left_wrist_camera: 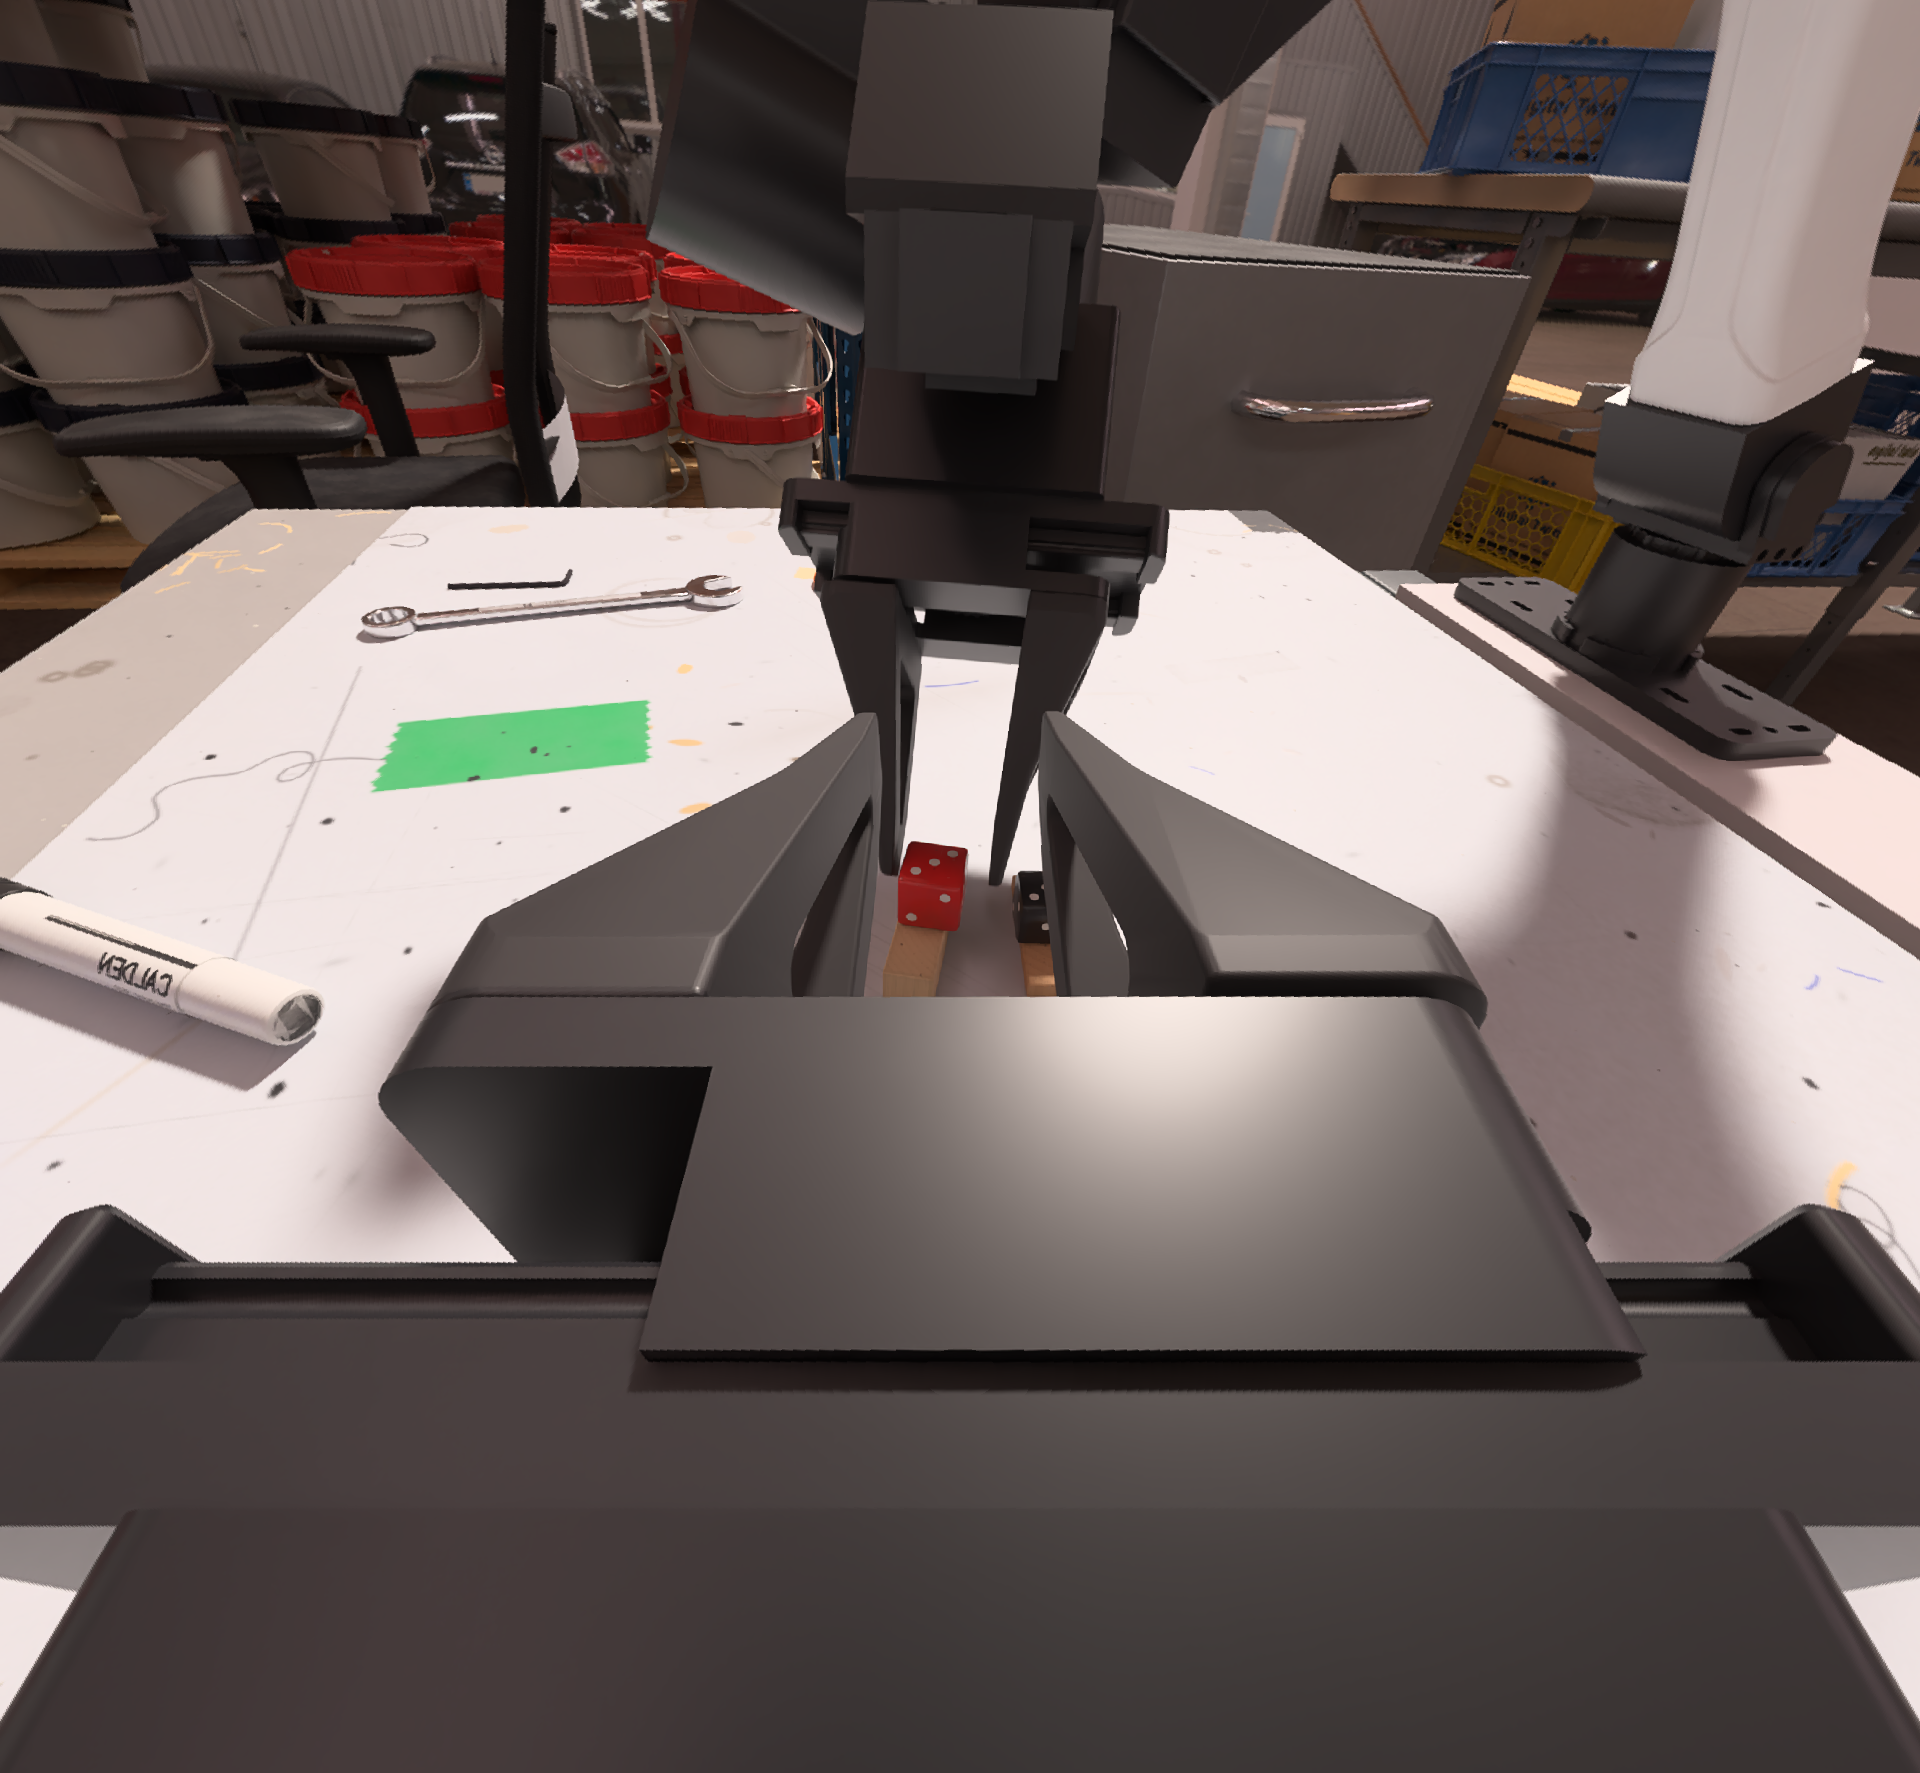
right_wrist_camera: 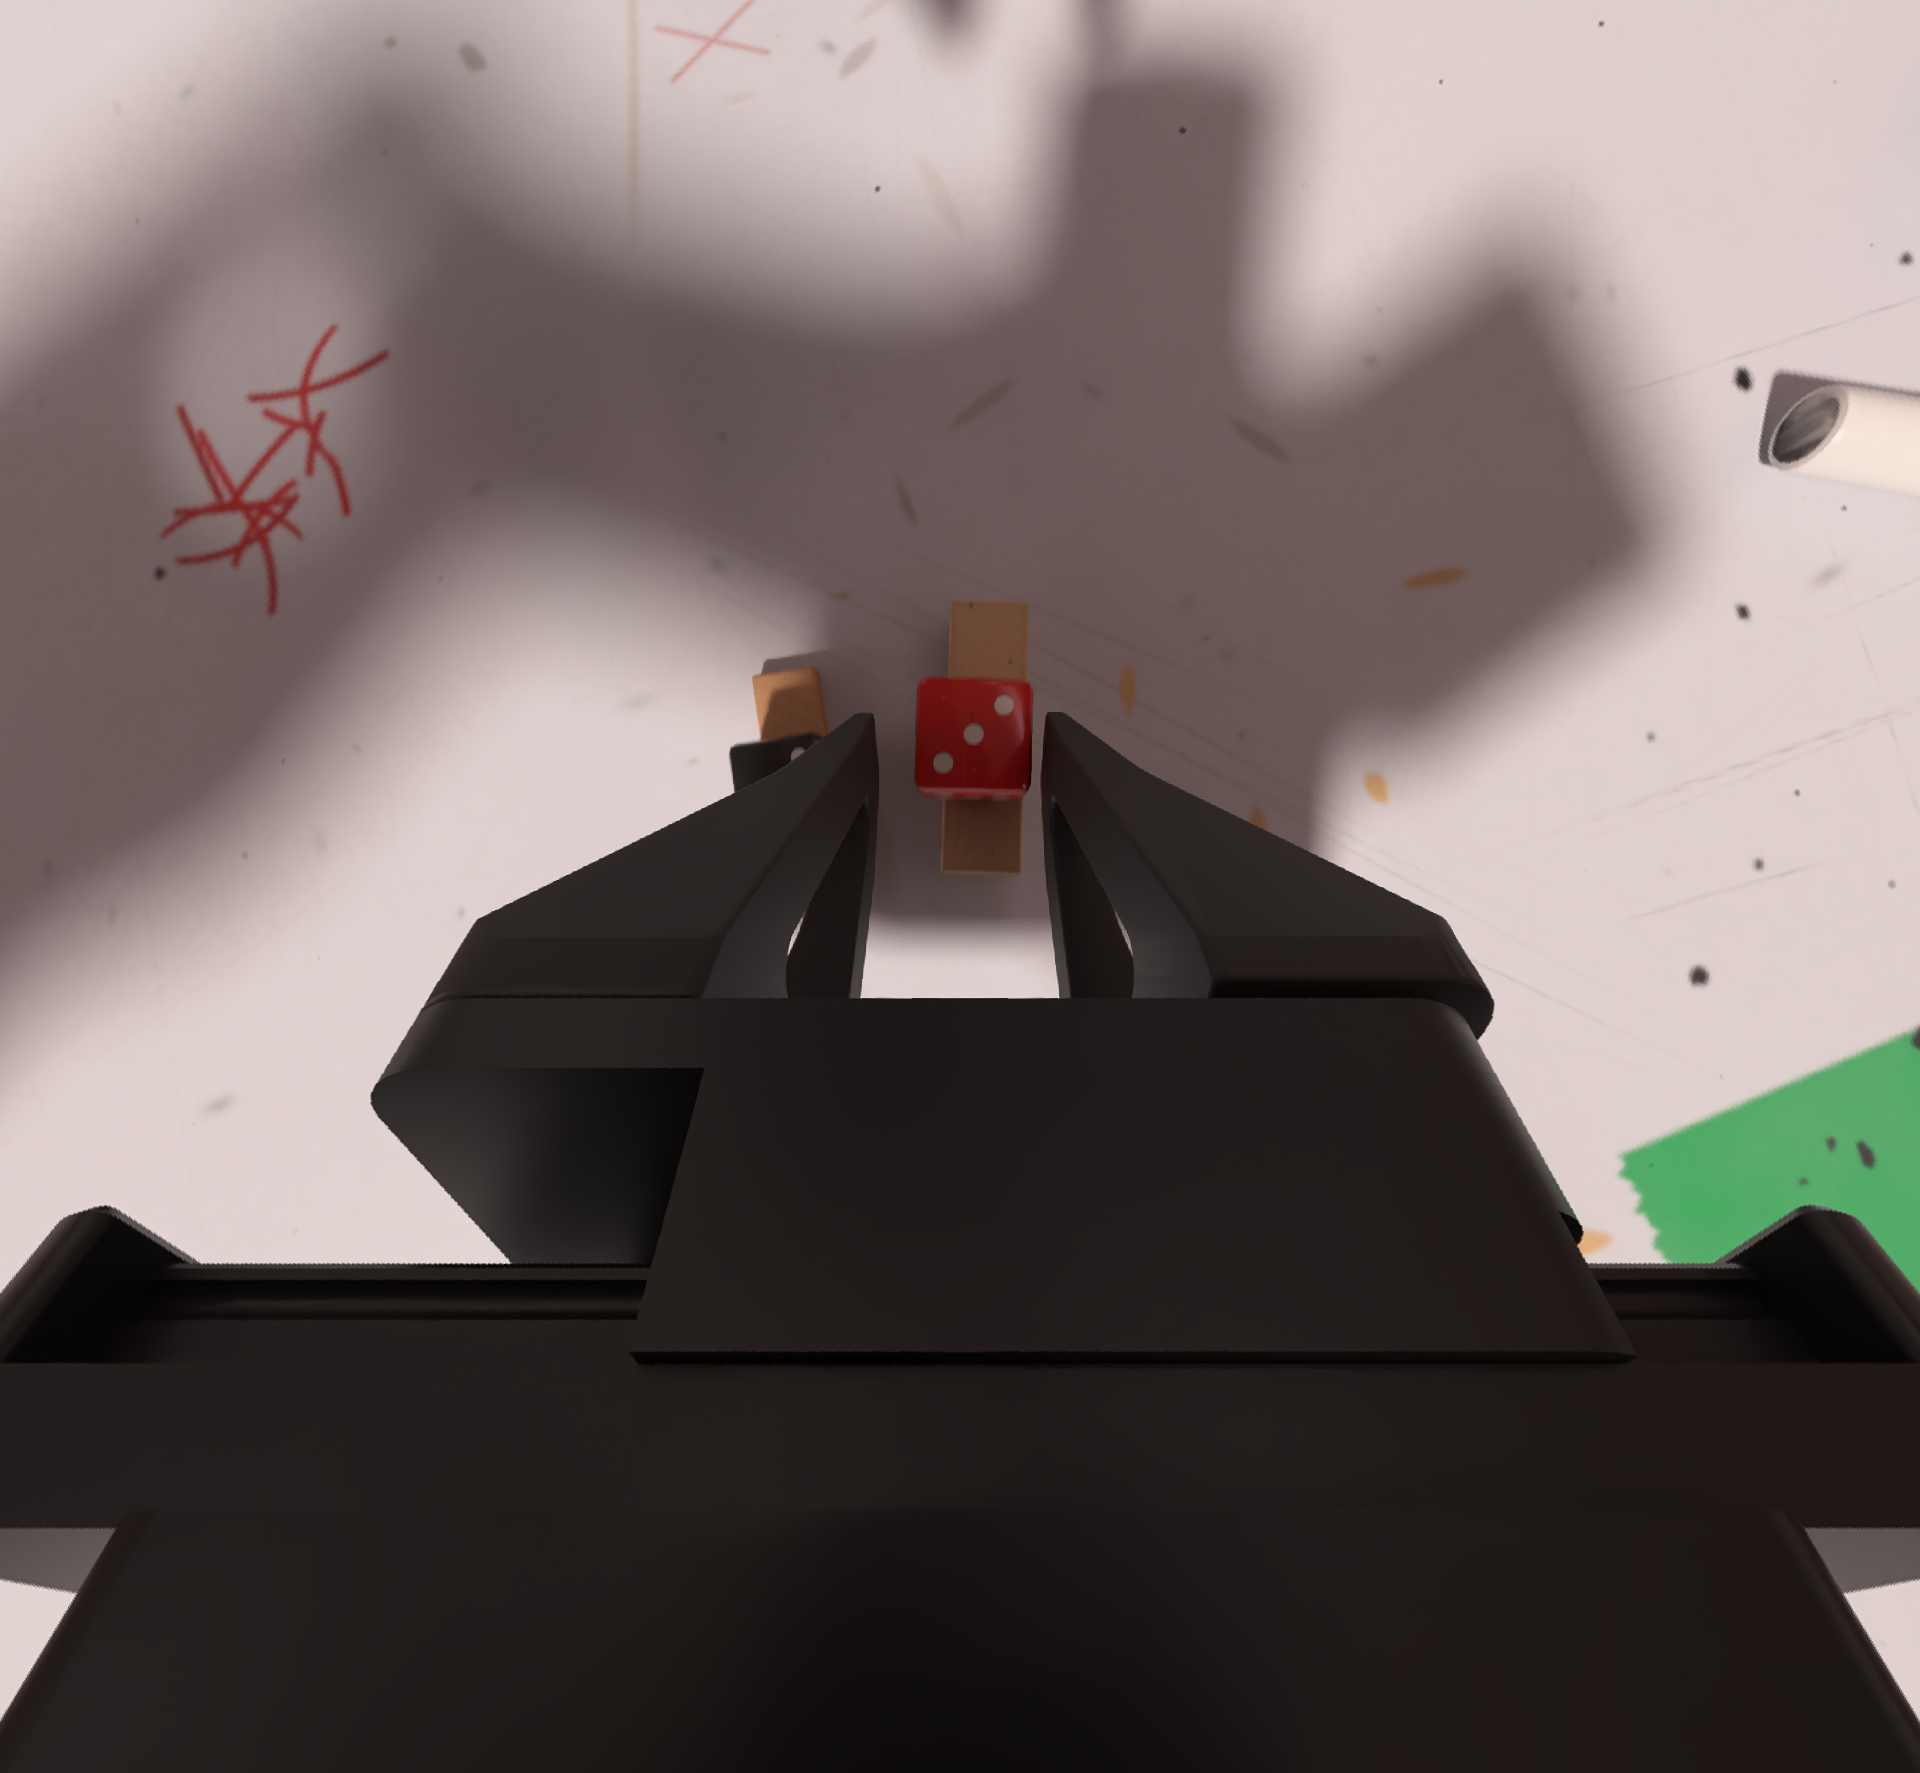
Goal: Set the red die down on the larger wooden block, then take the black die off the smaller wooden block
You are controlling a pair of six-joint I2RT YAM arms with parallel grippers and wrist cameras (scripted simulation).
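The red die [right_wrist_camera: 974,736] rests on the larger wooden block [right_wrist_camera: 985,637], a long thin slab on the table. My right gripper [right_wrist_camera: 958,721] hangs over it, open, with a finger on each side of the die and a gap to both. The black die [right_wrist_camera: 758,759] sits on the smaller wooden block [right_wrist_camera: 790,689] just beside it, partly hidden by a finger. In the left wrist view my left gripper [left_wrist_camera: 958,726] is open and empty, low over the table. It faces the red die [left_wrist_camera: 932,885], the black die [left_wrist_camera: 1031,904] and the right gripper [left_wrist_camera: 948,869].
A white marker [left_wrist_camera: 156,975] lies at the left and also shows in the right wrist view [right_wrist_camera: 1849,440]. A wrench [left_wrist_camera: 551,606], a hex key [left_wrist_camera: 509,582] and a green patch [left_wrist_camera: 514,744] lie farther back. The right arm's base [left_wrist_camera: 1652,674] stands at the table's right edge.
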